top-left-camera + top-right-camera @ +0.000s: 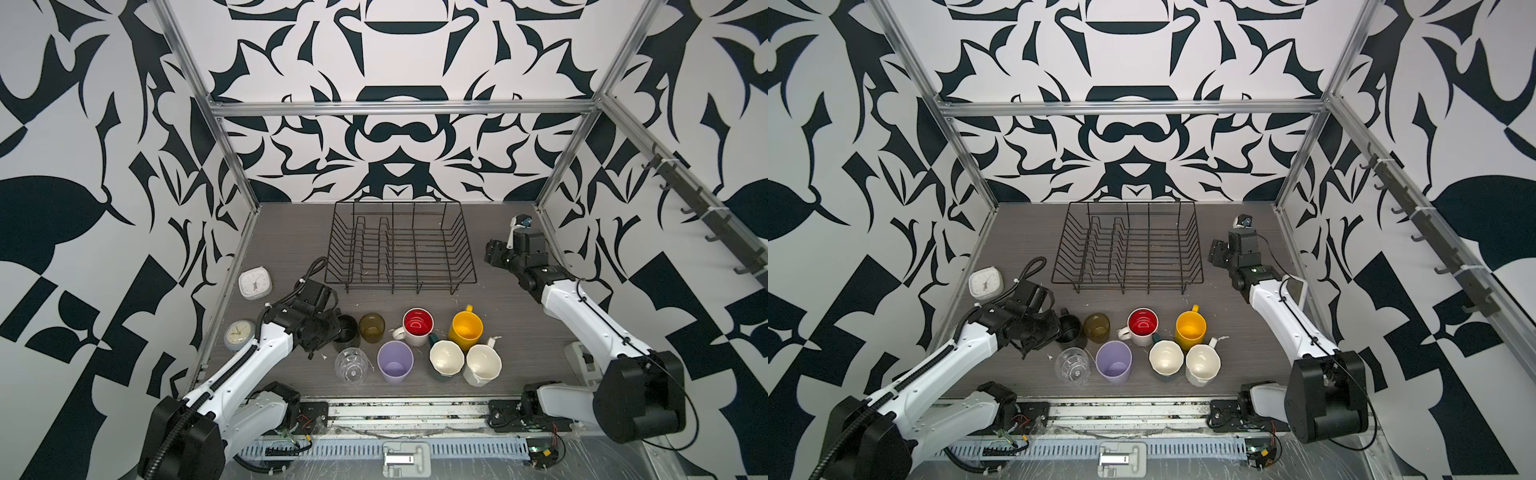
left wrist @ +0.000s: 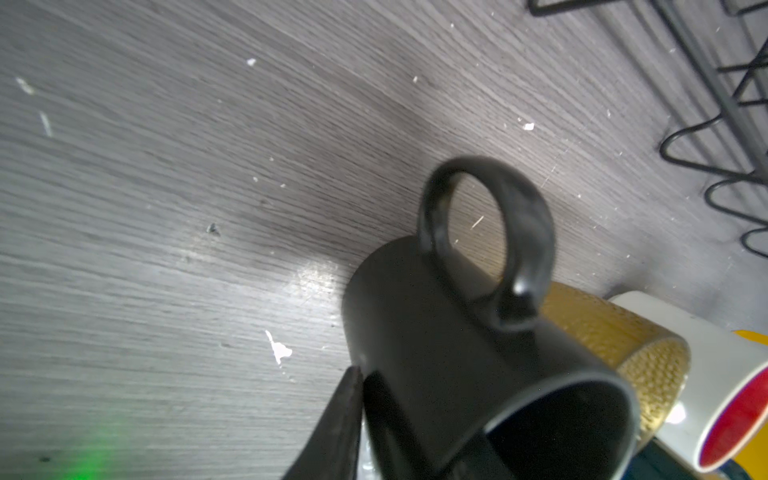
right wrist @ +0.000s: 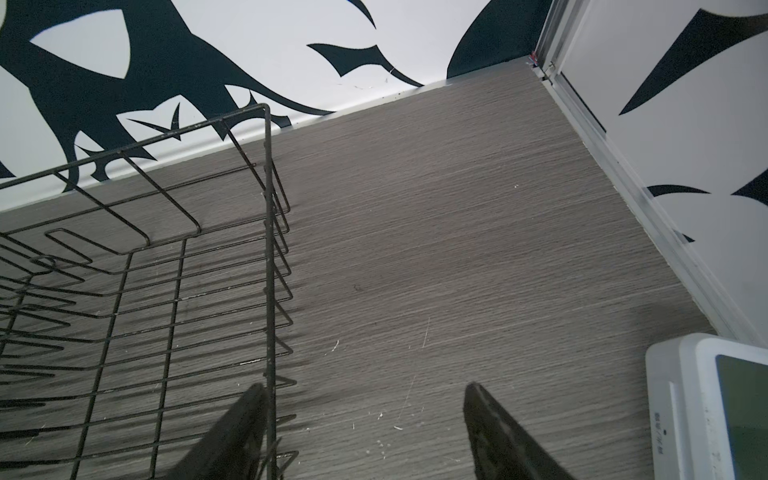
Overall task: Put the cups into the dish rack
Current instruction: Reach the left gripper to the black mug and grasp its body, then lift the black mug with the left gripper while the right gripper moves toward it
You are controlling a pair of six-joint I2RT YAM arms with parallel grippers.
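At the left gripper point(image 2: 407, 419) the jaws straddle the wall of the black mug point(image 2: 436, 332). One finger point(image 2: 340, 428) lies outside against the wall and the other sits inside the bowl. The gap is narrow, but I cannot tell whether the pinch is firm yet. The mug stands upright off the near-left corner of the dish rack point(image 1: 399, 284), handle turned toward the rack, with the amber glass point(image 1: 372, 328) just beside it. The rack is empty. The remaining cups are the clear glass point(image 1: 352, 365), lilac tumbler point(image 1: 395, 362), red-inside white mug point(image 1: 417, 326), yellow mug point(image 1: 466, 330), cream-inside teal mug point(image 1: 446, 359) and white mug point(image 1: 482, 365), in two loose rows along the rack's near side. The right gripper point(image 3: 365, 432) has its fingers spread with nothing between them, just beside the rack's right wall. Judgement: seat the mug wall deep between the pads and lift straight up before any sideways travel, so the amber glass is not nudged. Then clear the rack's low near wall and set down away from the prongs. Hard to see: in both top views the wrist covers the left fingertips. The left wrist view cuts off the inner finger at the frame edge. Whether mug and glass touch is unclear.
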